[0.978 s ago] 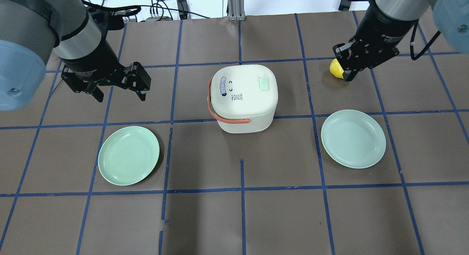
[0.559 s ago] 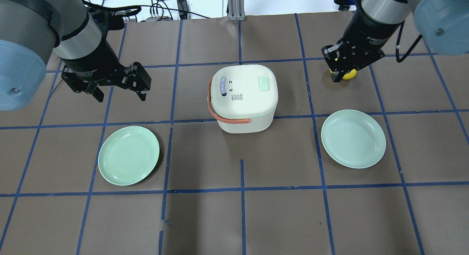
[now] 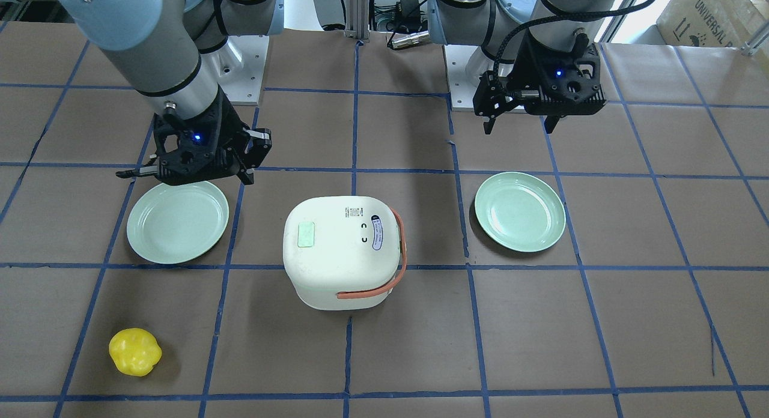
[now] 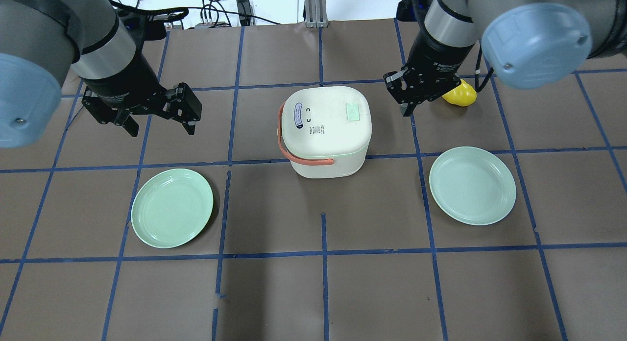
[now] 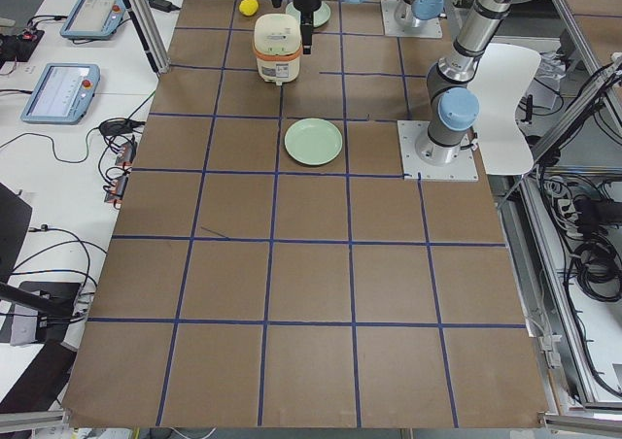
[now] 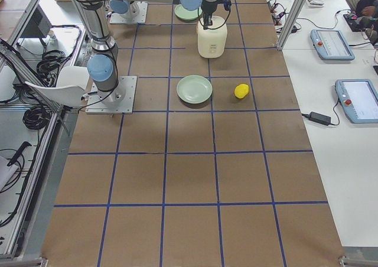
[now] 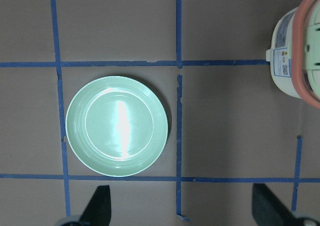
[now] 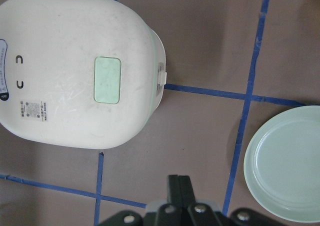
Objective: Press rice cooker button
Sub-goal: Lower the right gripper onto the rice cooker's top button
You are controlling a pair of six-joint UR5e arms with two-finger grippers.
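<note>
The white rice cooker [image 4: 325, 130] stands mid-table with its lid closed and its orange strap handle [image 4: 289, 152] lying down on its left. A pale green rectangle [image 4: 353, 111] sits on the lid, and it also shows in the right wrist view [image 8: 107, 79]. A small tab [image 8: 161, 78] sticks out at the lid's rim. My right gripper [image 4: 406, 109] is shut and empty, hovering just right of the cooker, apart from it. My left gripper [image 4: 161, 129] is open and empty, well left of the cooker.
One pale green plate [image 4: 172, 207] lies at the front left and another plate [image 4: 472, 185] lies at the front right. A yellow toy fruit [image 4: 460, 96] lies behind my right gripper. Blue tape lines grid the brown table.
My right arm has swung left, from over the yellow fruit to beside the cooker, with its gripper still shut. The left arm has not moved.
</note>
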